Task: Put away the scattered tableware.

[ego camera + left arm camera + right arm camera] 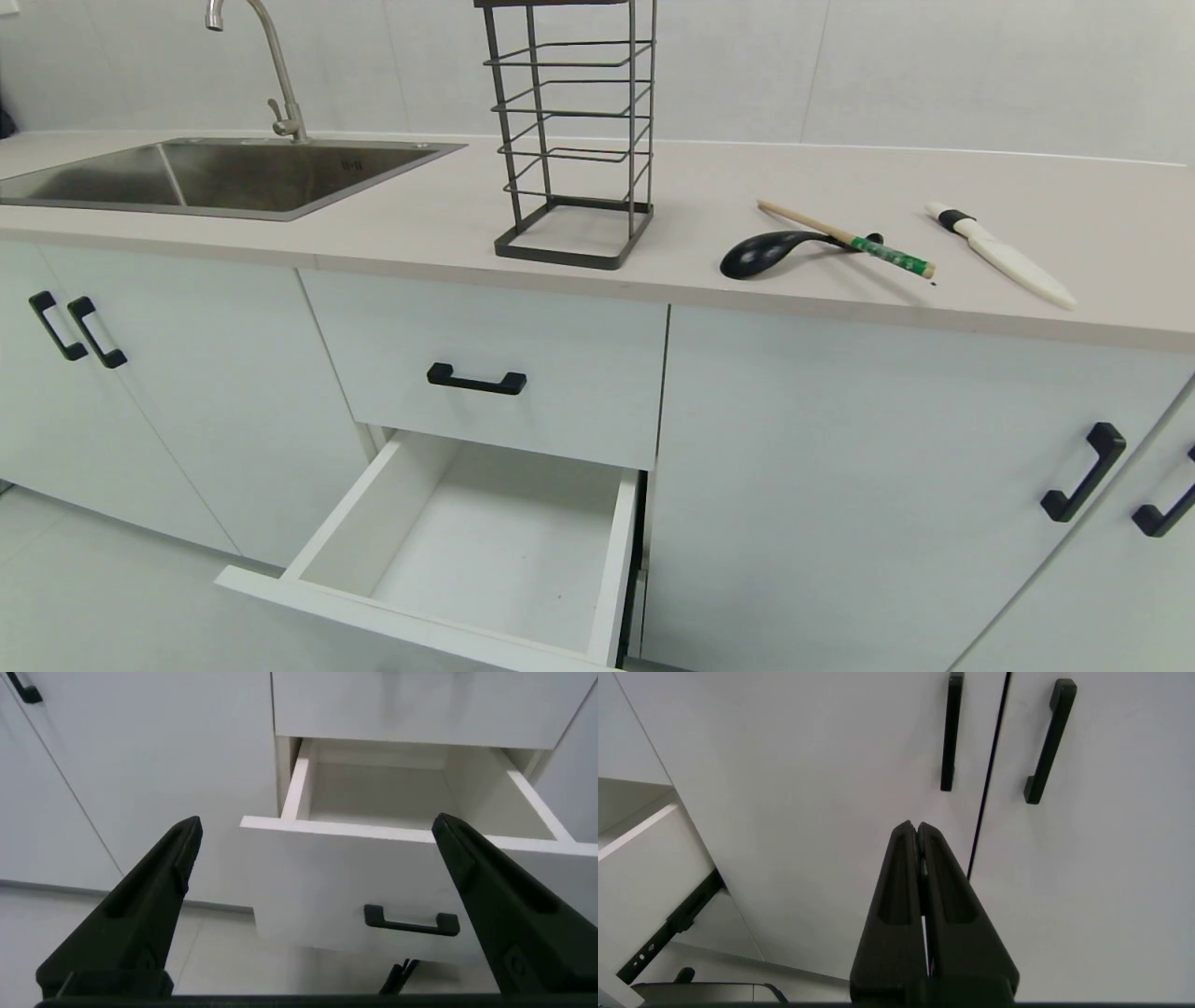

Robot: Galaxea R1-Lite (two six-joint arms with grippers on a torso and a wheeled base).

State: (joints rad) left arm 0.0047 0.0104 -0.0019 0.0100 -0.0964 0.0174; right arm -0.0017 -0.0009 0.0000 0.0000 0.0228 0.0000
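From my remote station, the kitchen counter (373,224) runs the width of the head view. At far left a steel sink (112,177) is set into it, with a curved faucet (275,65) at its back edge. Near the middle stands an upright dark wire rack (574,140).

To the right of the rack lies the scattered tableware. A black spoon (761,254) rests with its bowl toward the rack. A pair of wooden chopsticks (845,239) with green-banded ends lies slantwise across the spoon's handle. A white knife (1004,257) with a black band lies farther right, apart from the other two and near the counter's front edge.

Below the counter, under the rack, the upper drawer is closed behind its black handle (476,379). The lower drawer (616,551) beneath it is pulled well out.

In the left wrist view, my left gripper (318,826) sits in front of that pulled-out drawer (294,779) with its fingers (154,896) spread wide, holding nothing. The drawer's front handle (411,921) shows between them.

In the right wrist view, my right gripper (918,835) has its fingers pressed together with nothing between them. It faces white cabinet doors (831,784) that carry two black vertical handles (950,733).
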